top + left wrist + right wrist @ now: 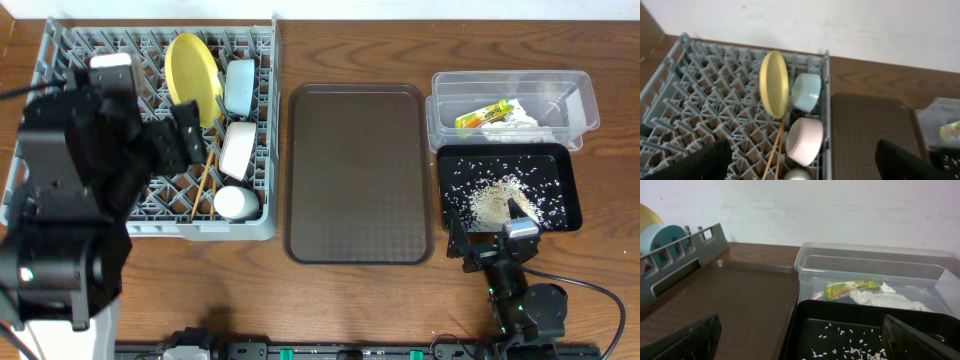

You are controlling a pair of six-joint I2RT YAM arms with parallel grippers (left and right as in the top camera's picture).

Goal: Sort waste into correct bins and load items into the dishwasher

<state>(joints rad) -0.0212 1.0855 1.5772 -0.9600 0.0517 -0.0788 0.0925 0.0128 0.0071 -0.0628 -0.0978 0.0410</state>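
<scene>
In the grey dish rack (pixel 60 60) a yellow plate (pixel 193 75) stands on edge, with a light blue bowl (pixel 240 85), a white bowl (pixel 237 150), a white cup (pixel 235 203) and two chopsticks (pixel 205 185) beside it. My left gripper (pixel 190 140) hovers open above the rack, holding nothing; its wrist view shows the white bowl (pixel 805 140) and chopsticks (pixel 776 147) below. The clear tub (pixel 585 100) holds the wrapper (pixel 483 116) and crumpled paper (pixel 515 125). Rice scraps (pixel 495 200) lie in the black tray (pixel 572 190). My right gripper (pixel 487 225) is open at that tray's near edge.
A large brown serving tray (pixel 360 170) lies between the rack and the two bins. The left arm's dark bulk covers the rack's left half in the overhead view. A white wall rises behind the table's far edge.
</scene>
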